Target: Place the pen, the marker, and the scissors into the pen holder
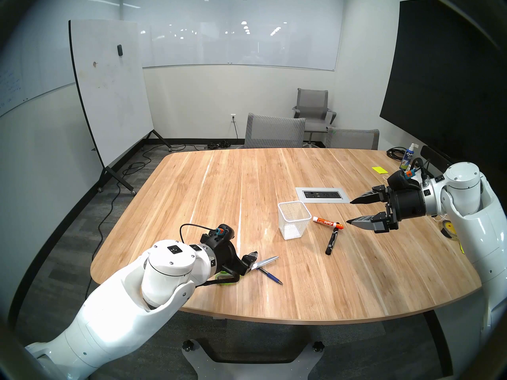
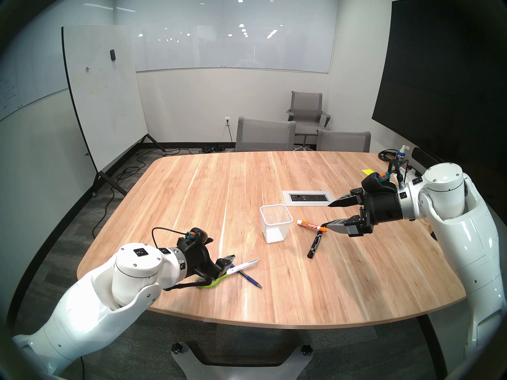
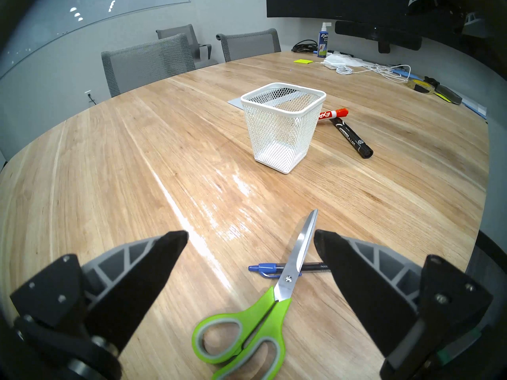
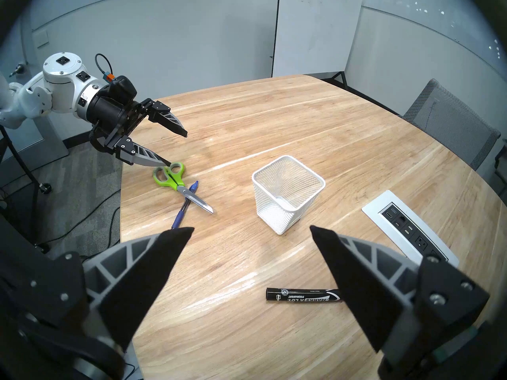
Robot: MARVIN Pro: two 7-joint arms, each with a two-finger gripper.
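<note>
The scissors, lime-green handles and silver blades, lie closed on the table's near left, crossing over the blue pen. My left gripper hangs open low over them, a finger on each side of the blades, holding nothing. The white mesh pen holder stands upright and empty mid-table. Just to its right lie a black marker and an orange-capped white marker. My right gripper is open above the table just right of the markers; the black marker lies below its fingers.
A power outlet panel is set into the table behind the pen holder. A spray bottle, yellow sticky note, tape roll and white cables crowd the far right. Grey chairs stand at the far edge.
</note>
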